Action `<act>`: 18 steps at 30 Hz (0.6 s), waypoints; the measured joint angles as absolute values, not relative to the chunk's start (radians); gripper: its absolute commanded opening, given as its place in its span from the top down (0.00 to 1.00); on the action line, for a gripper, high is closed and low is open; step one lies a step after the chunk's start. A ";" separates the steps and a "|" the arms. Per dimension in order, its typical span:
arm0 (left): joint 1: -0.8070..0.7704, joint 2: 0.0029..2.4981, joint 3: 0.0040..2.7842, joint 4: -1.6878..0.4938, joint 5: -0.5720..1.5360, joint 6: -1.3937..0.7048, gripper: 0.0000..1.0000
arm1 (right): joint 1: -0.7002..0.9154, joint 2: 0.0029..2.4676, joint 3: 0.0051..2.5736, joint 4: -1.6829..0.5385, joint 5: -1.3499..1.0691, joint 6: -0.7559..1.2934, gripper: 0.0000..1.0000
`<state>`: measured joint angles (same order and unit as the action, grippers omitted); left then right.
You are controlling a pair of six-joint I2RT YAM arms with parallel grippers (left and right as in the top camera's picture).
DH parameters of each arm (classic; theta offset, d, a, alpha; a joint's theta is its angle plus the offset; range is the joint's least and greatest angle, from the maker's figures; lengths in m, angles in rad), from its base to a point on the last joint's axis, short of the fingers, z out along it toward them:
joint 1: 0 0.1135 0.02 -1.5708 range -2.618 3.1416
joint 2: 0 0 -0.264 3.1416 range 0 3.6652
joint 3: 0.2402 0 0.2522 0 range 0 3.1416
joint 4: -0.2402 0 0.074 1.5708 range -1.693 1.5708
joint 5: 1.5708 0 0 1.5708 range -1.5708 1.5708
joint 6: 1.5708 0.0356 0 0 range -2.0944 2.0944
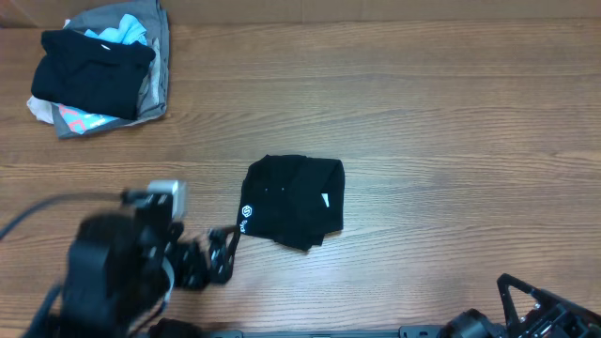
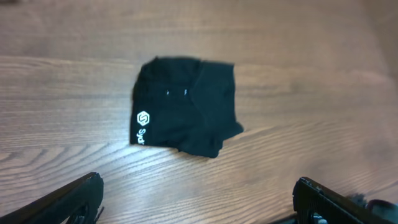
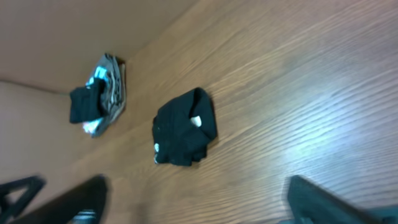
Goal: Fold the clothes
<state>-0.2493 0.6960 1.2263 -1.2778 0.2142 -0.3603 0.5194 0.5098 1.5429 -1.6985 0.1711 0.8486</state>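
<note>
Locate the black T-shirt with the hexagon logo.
Overhead view: the black T-shirt lies folded near the table's middle, just ahead-right of the left gripper, well away from the garment heap at far left.

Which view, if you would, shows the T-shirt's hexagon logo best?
Left wrist view: the logo on the T-shirt is large and sharp. Overhead shows it smaller; right wrist, only a blurred pale speck.

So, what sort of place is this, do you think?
Probably a robotics test bench, not a home: a wood-grain table, a left arm and right arm at its near edge, a folded black T-shirt, and a heap of mixed garments in one corner.
</note>
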 measured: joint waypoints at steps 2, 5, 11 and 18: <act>-0.249 0.620 1.212 -1.279 0.204 -0.376 0.00 | 0.519 0.509 1.541 -1.688 0.189 0.863 0.00; -0.249 0.556 1.190 -1.280 0.197 -0.393 0.00 | 0.519 0.509 1.535 -1.669 0.203 0.873 0.00; -0.249 0.544 1.176 -1.286 0.173 -0.401 0.00 | 0.519 0.509 1.535 -1.662 0.217 0.884 0.00; -0.249 0.544 1.176 -1.286 0.163 -0.413 0.00 | 0.519 0.509 1.535 -1.662 0.218 0.886 0.00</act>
<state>-0.2493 0.5442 1.1755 -1.2858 0.1627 -0.4126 0.5194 0.5087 1.5349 -1.6623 0.2176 0.8864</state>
